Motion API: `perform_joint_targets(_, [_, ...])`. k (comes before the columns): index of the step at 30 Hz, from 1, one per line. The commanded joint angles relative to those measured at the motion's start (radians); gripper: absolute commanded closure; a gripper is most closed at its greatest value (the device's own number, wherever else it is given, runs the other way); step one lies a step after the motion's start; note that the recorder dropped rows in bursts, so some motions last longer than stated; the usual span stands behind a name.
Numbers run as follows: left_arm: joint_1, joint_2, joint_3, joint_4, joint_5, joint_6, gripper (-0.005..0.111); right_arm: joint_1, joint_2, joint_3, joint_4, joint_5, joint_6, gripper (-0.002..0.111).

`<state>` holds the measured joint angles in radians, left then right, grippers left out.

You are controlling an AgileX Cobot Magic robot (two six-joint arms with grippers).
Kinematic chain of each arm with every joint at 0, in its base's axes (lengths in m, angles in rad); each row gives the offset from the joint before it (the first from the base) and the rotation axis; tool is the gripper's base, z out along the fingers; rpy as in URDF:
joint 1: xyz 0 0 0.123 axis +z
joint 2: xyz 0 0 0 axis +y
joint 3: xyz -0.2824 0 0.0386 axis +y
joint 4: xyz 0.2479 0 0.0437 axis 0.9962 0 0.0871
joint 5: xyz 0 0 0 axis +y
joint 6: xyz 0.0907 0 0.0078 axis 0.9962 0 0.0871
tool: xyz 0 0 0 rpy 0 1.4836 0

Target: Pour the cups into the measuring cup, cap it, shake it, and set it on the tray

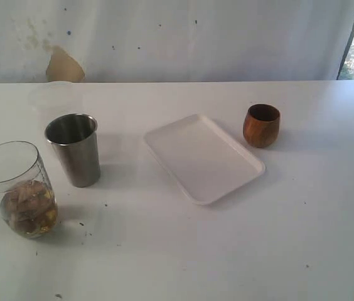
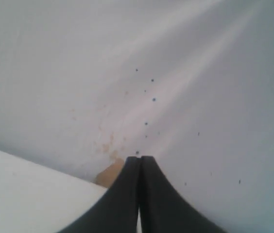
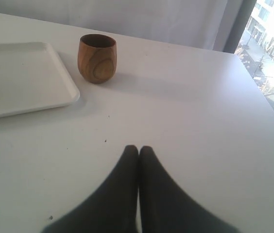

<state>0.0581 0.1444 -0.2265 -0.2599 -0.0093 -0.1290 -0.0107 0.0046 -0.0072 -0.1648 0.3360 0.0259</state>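
The wooden cup [image 3: 97, 57] stands upright, mouth up, well ahead of my right fingers [image 3: 133, 158] and just beside the tray [image 3: 30, 77] without touching it. Those fingers are pressed together and hold nothing. My left fingers [image 2: 133, 167] are together too, aimed at the backdrop [image 2: 185, 58], so none of the task's things show past them. The steel tumbler [image 1: 73, 149] and the measuring cup [image 1: 17, 182] — brown bits in its bottom — stand upright on that arm's side of the tabletop [image 1: 227, 251]. I judge the right arm nearer the wooden cup; its fingers must part first.
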Motion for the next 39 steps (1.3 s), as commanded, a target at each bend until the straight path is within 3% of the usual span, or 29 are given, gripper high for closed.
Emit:
perform_joint_targets(1, [0.0,0.216,-0.196,0.088,0.23,0.044,0.107,-0.008,-0.005,0.007,-0.007,-0.001,0.001,0.108])
perform_joint_targets(4, [0.0,0.396,-0.324,0.23,0.357,0.026,0.107,-0.008,-0.005,0.007,-0.007,-0.001,0.001,0.108])
perform_joint_targets(8, [0.0,0.609,-0.482,0.532,0.554,-0.13,0.107,-0.008,-0.005,0.007,-0.007,-0.001,0.001,0.108])
perform_joint_targets(11, [0.0,0.743,-0.563,0.655,0.718,-0.211,0.107,-0.008,-0.005,0.007,-0.007,-0.001,0.001,0.108])
perform_joint_targets(16, [0.0,0.954,-0.64,0.594,0.881,-0.179,0.107,-0.008,-0.005,0.007,-0.007,-0.001,0.001,0.108])
perform_joint_targets(21, [0.0,1.122,-0.67,0.474,0.905,-0.083,0.104,-0.008,-0.005,0.007,-0.007,-0.001,0.001,0.108])
perform_joint_targets(24, [0.0,1.196,-0.67,0.446,0.889,-0.082,0.083,-0.008,-0.005,0.007,-0.007,-0.001,0.001,0.108])
perform_joint_targets(28, [0.0,1.271,-0.67,0.439,0.862,-0.074,0.036,-0.008,-0.005,0.007,-0.007,-0.001,0.001,0.108])
perform_joint_targets(31, [0.0,1.298,-0.67,0.445,0.832,-0.045,0.008,-0.008,-0.005,0.007,-0.007,-0.001,0.001,0.108])
perform_joint_targets(33, [0.0,1.303,-0.67,0.447,0.805,-0.016,0.001,-0.008,-0.005,0.007,-0.007,-0.001,0.001,0.108])
perform_joint_targets(39, [0.0,1.303,-0.67,0.426,0.749,-0.113,0.002,-0.008,-0.005,0.007,-0.007,-0.001,0.018,0.108])
